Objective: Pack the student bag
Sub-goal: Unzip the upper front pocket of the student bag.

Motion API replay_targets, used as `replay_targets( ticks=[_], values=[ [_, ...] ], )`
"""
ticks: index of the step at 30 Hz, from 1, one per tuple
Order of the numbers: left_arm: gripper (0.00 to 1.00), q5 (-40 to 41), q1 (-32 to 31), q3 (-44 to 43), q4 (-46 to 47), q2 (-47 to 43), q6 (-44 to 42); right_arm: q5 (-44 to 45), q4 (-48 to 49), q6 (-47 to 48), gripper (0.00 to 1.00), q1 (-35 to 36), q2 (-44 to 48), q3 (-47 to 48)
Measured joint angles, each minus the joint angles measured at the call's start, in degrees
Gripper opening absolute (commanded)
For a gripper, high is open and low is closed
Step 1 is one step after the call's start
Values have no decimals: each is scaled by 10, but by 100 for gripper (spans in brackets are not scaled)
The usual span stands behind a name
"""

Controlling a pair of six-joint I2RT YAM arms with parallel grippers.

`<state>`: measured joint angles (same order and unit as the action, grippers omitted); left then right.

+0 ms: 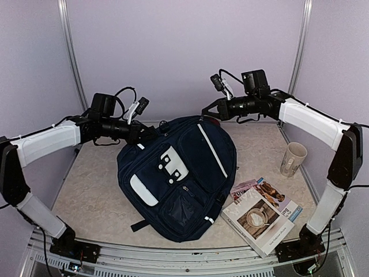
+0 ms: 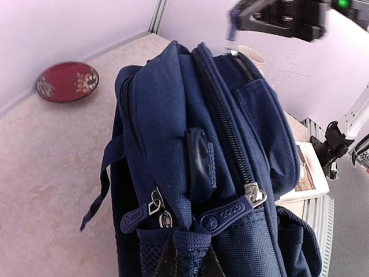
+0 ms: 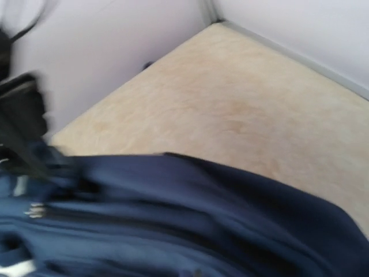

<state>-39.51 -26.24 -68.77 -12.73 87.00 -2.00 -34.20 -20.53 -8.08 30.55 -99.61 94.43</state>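
From the top camera I see the student bag [image 1: 179,173] upright and tilted in the middle of the table [image 1: 86,190], with a mug [image 1: 293,158] and books [image 1: 262,216] to its right. My left tool [image 1: 147,134] is clamped on the bag's top-left edge. The right tool [image 1: 206,109] hangs closed just above its top.

On the left wrist camera the bag fills the view, with a red plate [image 2: 67,82] behind it.

The right wrist view is blurred, showing navy fabric below and table beyond. I cannot tell whether that tool grips anything.

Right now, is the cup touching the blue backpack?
Apart. The top view shows bare table between the cup and the backpack.
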Motion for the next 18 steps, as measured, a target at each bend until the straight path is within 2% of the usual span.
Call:
replay_targets(
  ticks=[6,11,14,18],
  values=[
    [0,61,-35,68,38,-116,-22,-5,72,-90,0,-51,114,-153],
    [0,92,-49,131,87,-181,-34,-47,121,-130,0,-71,148,-225],
    [0,104,-49,169,110,-219,-37,-89,120,-137,0,-71,134,-212],
    [0,115,-48,181,113,-254,-42,-122,57,-119,0,-56,65,-76]
  ],
)
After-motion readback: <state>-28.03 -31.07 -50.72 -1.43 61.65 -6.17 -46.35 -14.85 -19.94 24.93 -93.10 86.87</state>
